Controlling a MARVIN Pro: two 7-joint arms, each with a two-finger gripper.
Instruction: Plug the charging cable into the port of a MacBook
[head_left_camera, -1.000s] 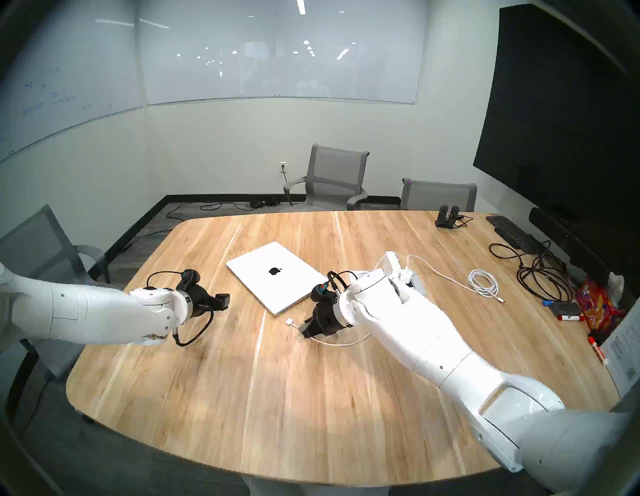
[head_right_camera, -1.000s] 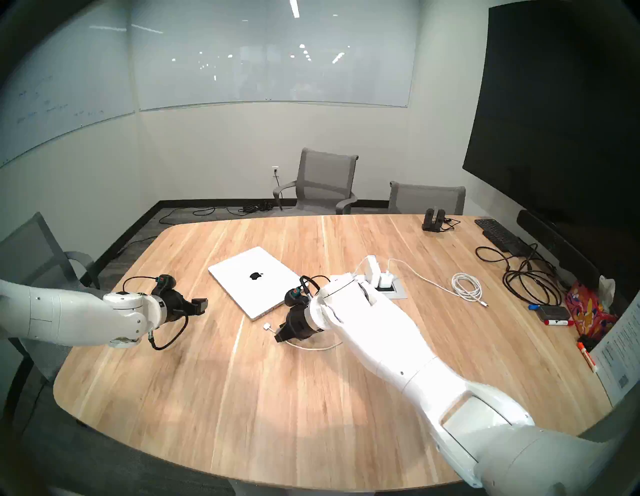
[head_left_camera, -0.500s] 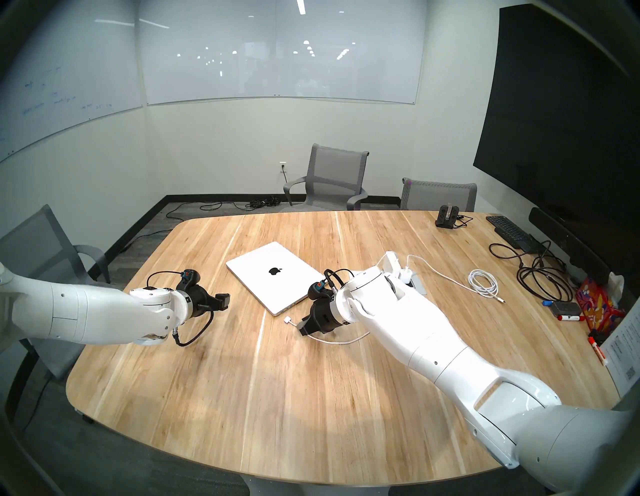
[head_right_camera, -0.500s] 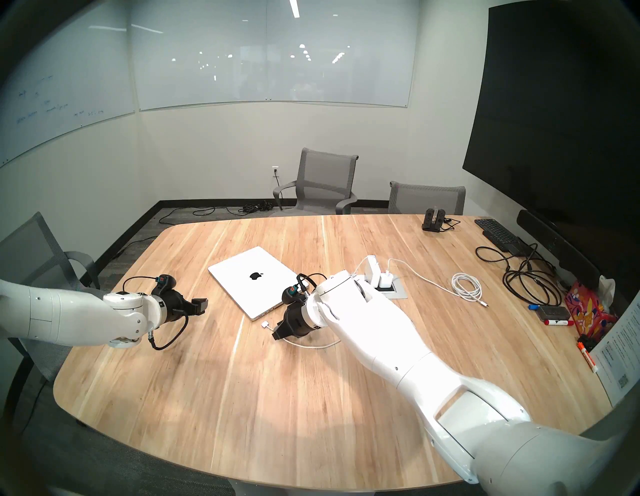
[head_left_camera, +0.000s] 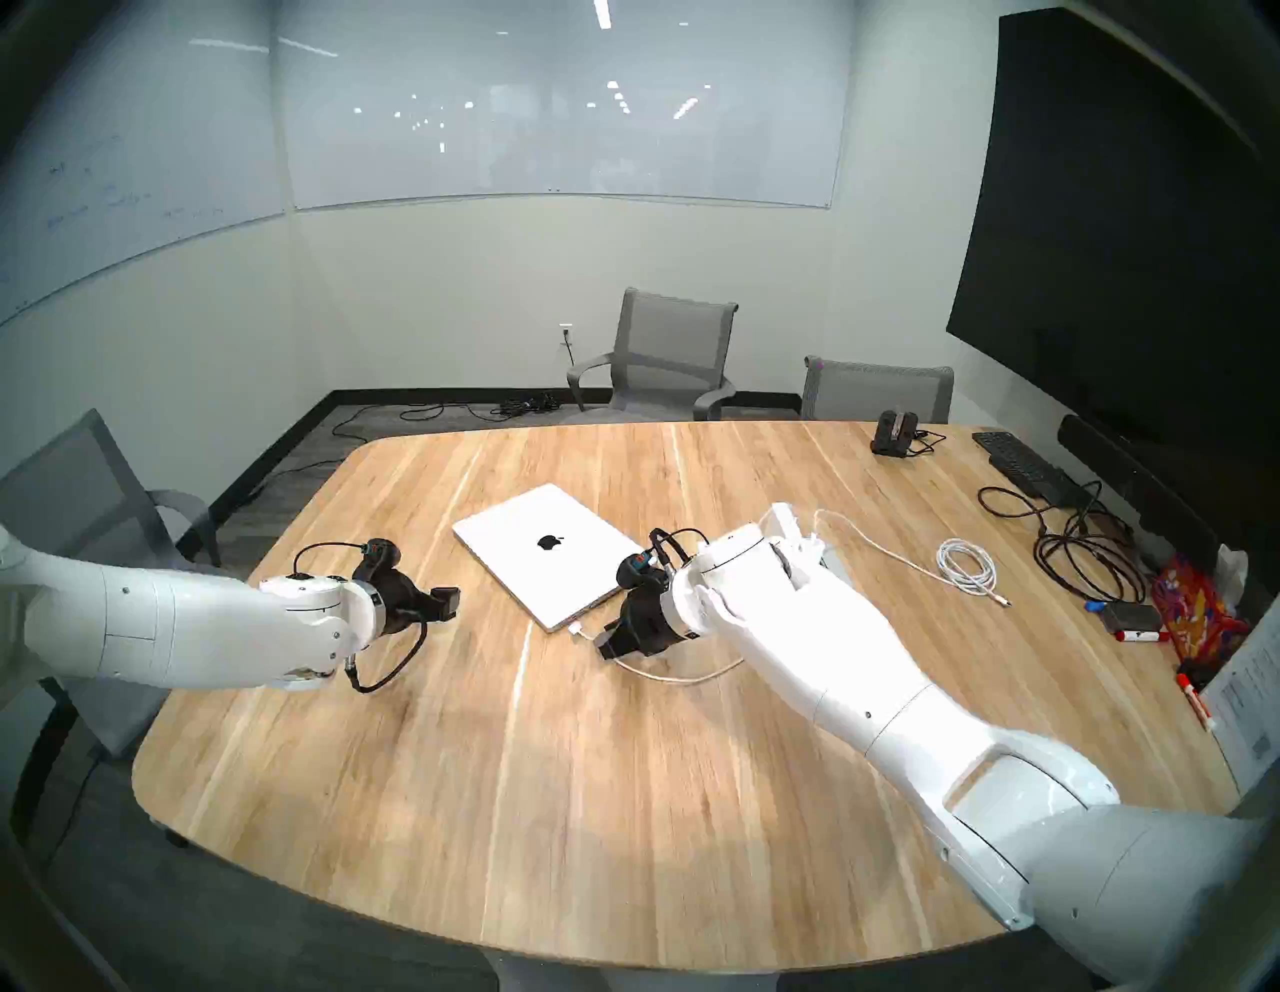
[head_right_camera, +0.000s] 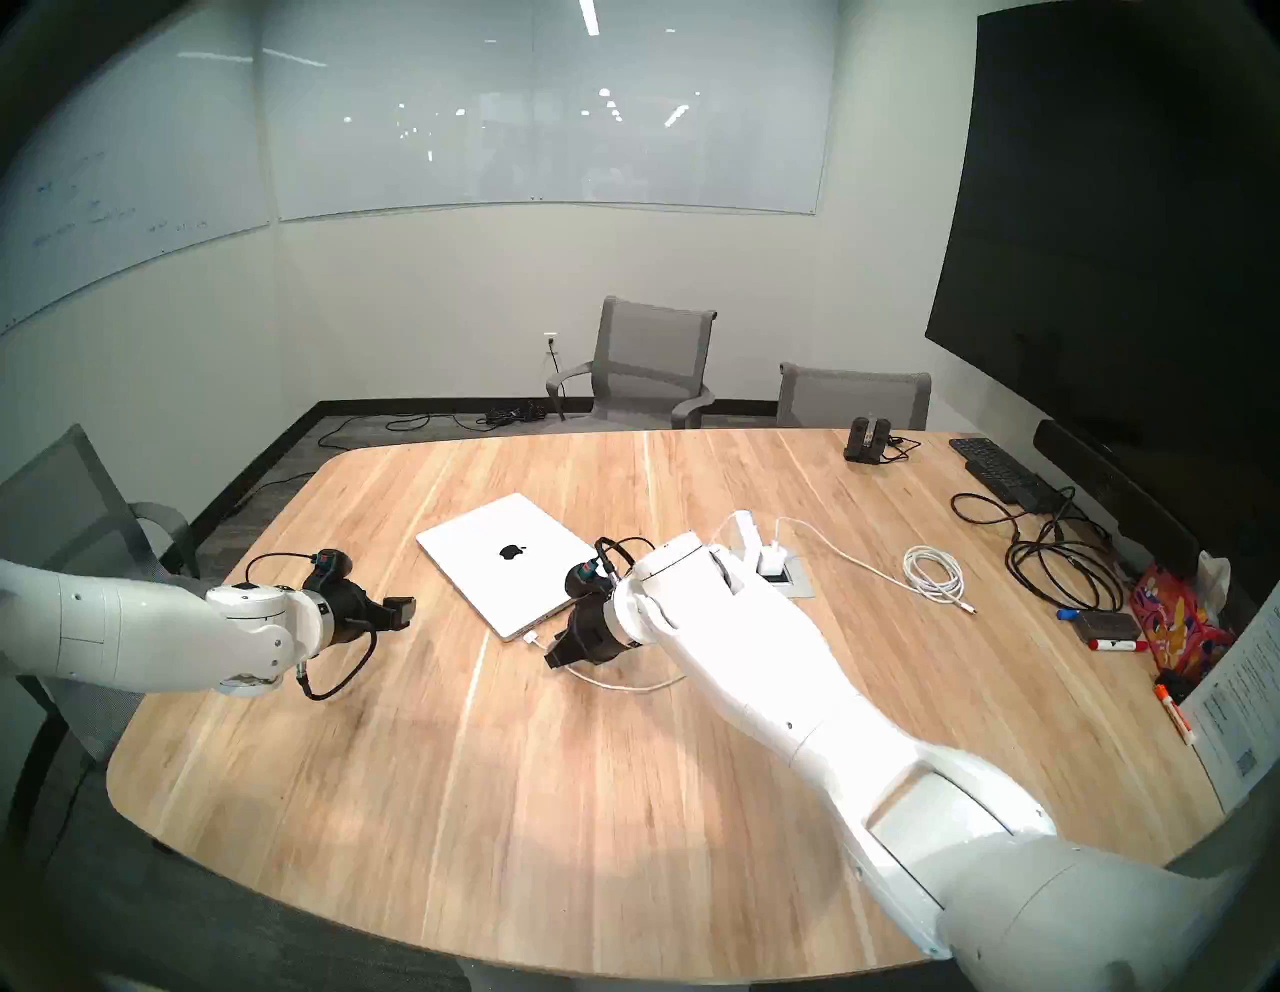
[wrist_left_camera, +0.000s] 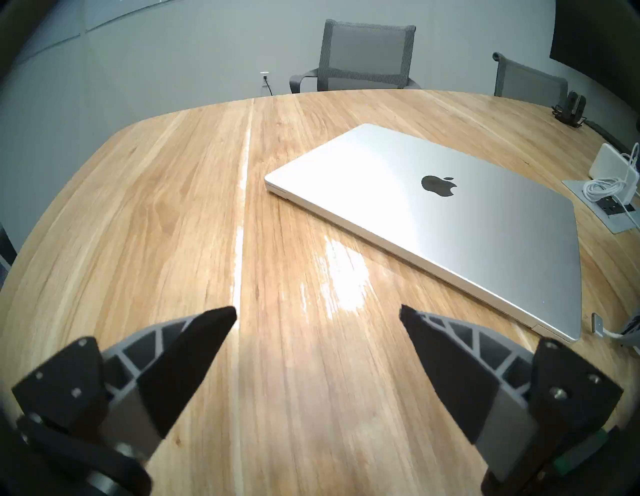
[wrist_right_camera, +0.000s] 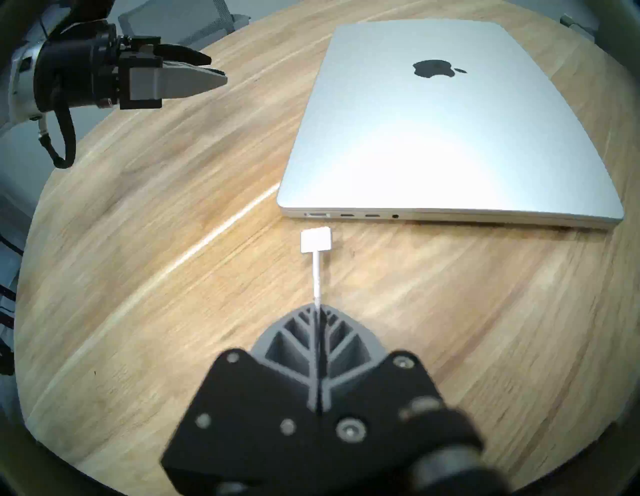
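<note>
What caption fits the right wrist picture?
Right gripper pinches the charging cable, its plug just short of the laptop.

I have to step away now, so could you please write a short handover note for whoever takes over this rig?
Right gripper: shut on the charging cable, just behind its plug.
Left gripper: open, empty, hovering over the table to the left of the MacBook.
MacBook: closed, flat, ports facing the plug.
Done: cable picked up, plug brought up to the leftmost port.
Left: close the small gap, seat the plug, release.
</note>
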